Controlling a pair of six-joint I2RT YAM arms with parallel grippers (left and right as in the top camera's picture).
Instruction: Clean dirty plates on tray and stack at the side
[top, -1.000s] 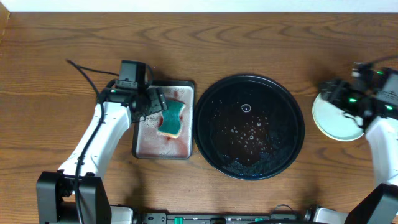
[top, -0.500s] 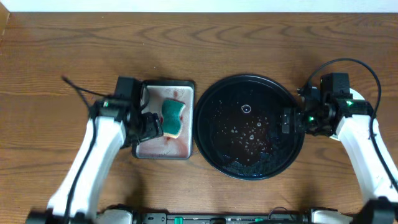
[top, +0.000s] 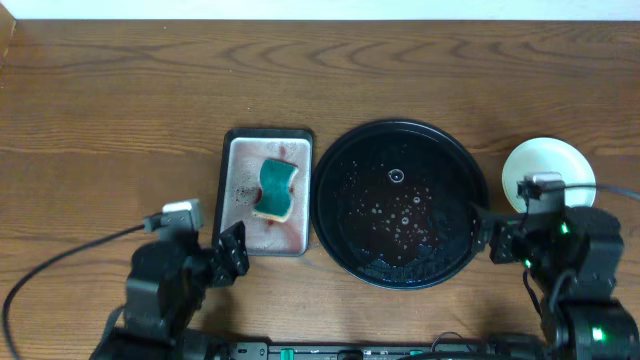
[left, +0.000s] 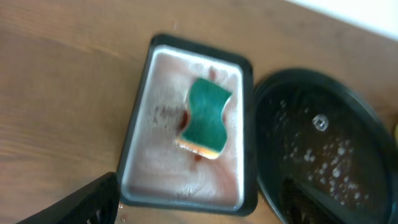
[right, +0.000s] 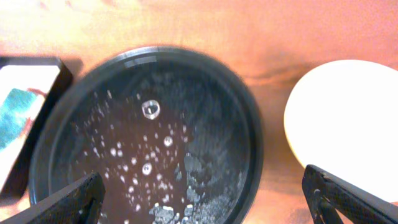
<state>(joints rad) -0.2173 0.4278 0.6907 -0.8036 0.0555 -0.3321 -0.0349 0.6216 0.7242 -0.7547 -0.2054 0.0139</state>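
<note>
One pale plate (top: 548, 175) visible to me, on table (top: 120, 100) just right of tray (top: 345, 215), near edge under right arm; can't tell how many lie beneath it. Tray centre, floor wet with droplets. Right gripper (top: 487, 235) at tray's right rim, fingers wide apart, holding nothing. Left gripper (top: 233, 255) near small rectangular tray (top: 232, 215), jaws also apart. Green sponge (top: 275, 188) lies in that tray, red smears around it.

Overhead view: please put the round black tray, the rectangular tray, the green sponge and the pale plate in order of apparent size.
1. round black tray
2. rectangular tray
3. pale plate, its lower edge hidden by the right arm
4. green sponge
</note>
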